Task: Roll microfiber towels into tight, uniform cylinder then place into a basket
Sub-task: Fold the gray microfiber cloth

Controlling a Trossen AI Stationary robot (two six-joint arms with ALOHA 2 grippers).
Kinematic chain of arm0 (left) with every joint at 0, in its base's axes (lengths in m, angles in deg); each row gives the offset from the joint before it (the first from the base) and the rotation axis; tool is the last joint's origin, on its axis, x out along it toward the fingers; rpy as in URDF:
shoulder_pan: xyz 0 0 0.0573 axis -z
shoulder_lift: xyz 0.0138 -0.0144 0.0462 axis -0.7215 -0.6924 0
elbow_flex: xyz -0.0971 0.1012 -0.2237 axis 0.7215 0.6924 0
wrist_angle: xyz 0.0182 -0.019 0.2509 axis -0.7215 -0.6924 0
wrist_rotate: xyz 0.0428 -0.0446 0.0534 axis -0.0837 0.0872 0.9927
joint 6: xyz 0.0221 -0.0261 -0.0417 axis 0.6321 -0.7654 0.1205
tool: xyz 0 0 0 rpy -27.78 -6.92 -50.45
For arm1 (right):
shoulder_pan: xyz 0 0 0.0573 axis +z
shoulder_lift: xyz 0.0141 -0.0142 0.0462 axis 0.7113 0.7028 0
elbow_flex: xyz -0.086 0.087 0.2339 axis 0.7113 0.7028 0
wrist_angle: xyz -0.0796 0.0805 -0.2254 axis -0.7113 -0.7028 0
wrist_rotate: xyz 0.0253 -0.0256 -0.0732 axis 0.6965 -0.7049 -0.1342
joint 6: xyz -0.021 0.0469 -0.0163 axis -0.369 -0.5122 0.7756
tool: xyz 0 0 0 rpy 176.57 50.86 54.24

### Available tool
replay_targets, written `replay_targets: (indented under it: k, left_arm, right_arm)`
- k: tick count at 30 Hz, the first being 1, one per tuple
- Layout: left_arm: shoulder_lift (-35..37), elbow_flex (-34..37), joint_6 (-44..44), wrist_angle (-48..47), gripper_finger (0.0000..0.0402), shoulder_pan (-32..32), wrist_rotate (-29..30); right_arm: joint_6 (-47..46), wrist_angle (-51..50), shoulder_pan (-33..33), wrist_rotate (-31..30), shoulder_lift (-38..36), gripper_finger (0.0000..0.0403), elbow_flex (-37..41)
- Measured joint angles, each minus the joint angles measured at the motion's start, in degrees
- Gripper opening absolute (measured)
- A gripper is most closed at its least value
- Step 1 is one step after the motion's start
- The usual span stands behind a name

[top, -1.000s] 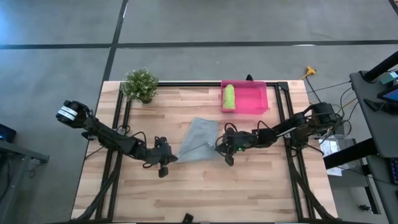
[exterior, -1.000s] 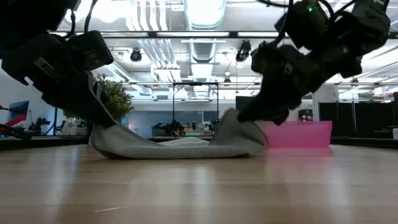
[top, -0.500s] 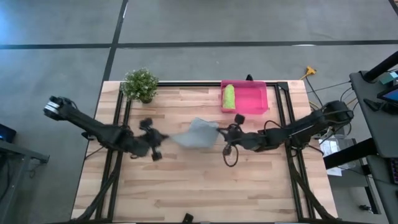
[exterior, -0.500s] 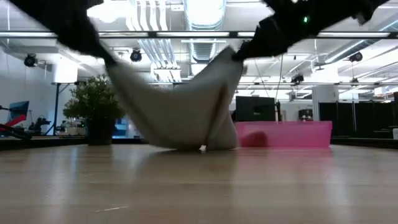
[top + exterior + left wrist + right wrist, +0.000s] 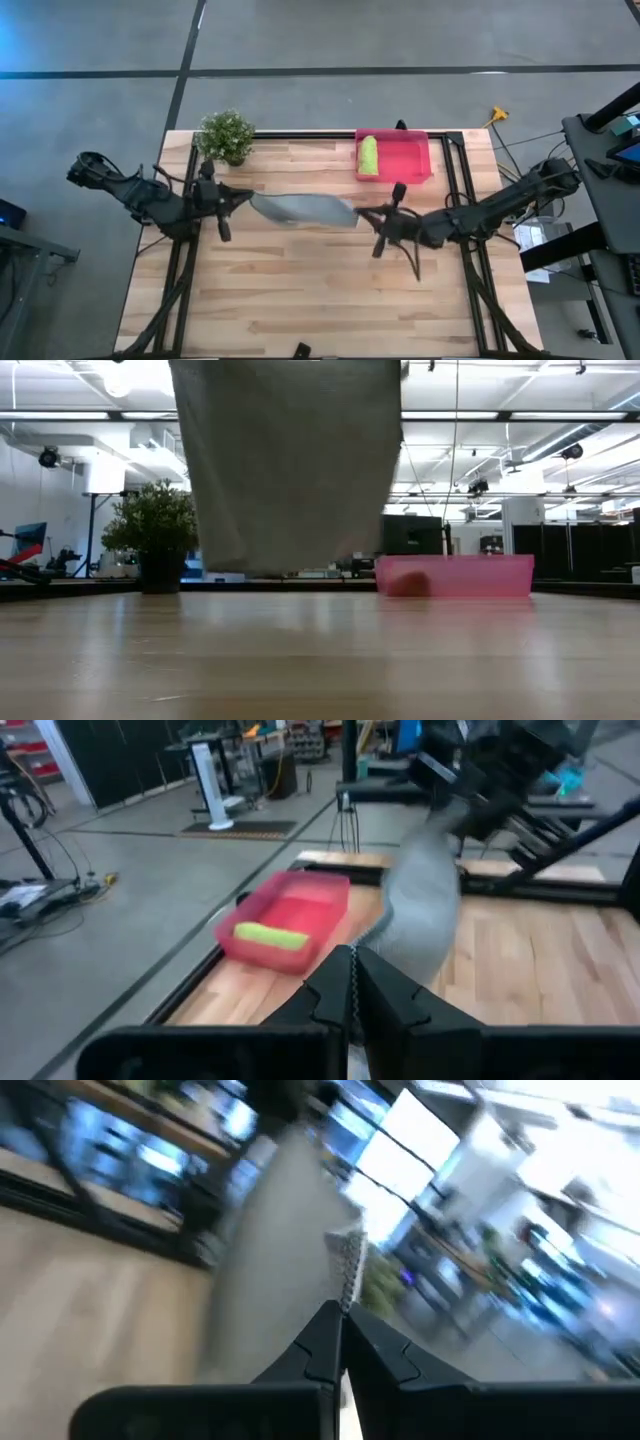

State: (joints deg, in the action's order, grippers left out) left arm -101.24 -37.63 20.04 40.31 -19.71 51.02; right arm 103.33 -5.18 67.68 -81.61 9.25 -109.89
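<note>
On a wooden desk (image 5: pixel 300 290) in a workshop, the green towel (image 5: pixel 368 155) lies rolled in the pink basket (image 5: pixel 410 160), while the left hand (image 5: pixel 238 197) and right hand (image 5: pixel 366 214), both clamped on the grey towel (image 5: pixel 300 209), hold it aloft, not yet rolled.

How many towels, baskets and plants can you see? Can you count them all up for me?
Towels: 2, the grey towel held up by both grippers and the green towel rolled in the basket
Baskets: 1, the pink basket
Plants: 1, the potted plant
Total: 4
</note>
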Motion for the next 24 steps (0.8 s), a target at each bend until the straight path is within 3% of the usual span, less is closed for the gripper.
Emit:
replay_targets:
  k: [6, 10, 13, 15, 17, 19, 21, 22, 23, 24]
  left_arm:
    - [-5.8, 1.4, -0.3, -2.2, 0.0, 0.1, 1.3]
    - [-11.9, 1.6, -1.1, -9.3, 0.0, -0.3, 14.8]
    - [-15.1, 1.5, -3.0, -10.1, 0.0, -0.2, 16.5]
    - [-16.9, 1.2, -3.1, -10.2, 0.0, -0.1, 19.0]
    - [-18.0, 1.0, -3.1, -11.2, 0.0, -0.2, 25.7]
    - [-19.1, 0.5, -3.2, -11.4, 0.0, -0.2, 29.0]
    - [-19.6, -0.1, -3.1, -11.1, 0.0, -0.2, 25.0]
    - [-19.9, -0.4, -2.8, -10.5, 0.0, -0.2, 22.3]
    - [-20.1, -0.6, -2.8, -9.9, 0.0, -0.1, 21.3]
    - [-20.3, -0.6, -3.4, -10.3, 0.0, -0.1, 22.4]
  right_arm:
    - [-7.8, -8.3, -0.3, 3.2, -0.4, 0.0008, 0.3]
    - [-7.8, -8.8, -1.3, -13.4, 1.3, 0.0008, 0.5]
    - [-5.7, -7.2, -0.8, -7.7, 1.3, 0.0008, 0.5]
    - [-5.2, -4.6, -0.5, -12.3, 1.3, 0.0008, 0.5]
    - [-3.2, -3.8, -0.9, -18.1, 1.3, 0.0008, 0.4]
    - [-2.6, -3.5, -1.2, -14.5, 1.2, 0.0008, 0.4]
    - [-3.8, -4.7, -0.8, -0.1, 0.2, 0.0008, 0.4]
    - [-4.6, -4.7, -0.7, 3.7, 0.0, 0.0008, 0.4]
    - [-5.6, -4.2, -0.5, 2.3, 0.1, 0.0008, 0.4]
    - [-6.3, -3.5, -0.5, -3.4, 0.5, 0.0008, 0.4]
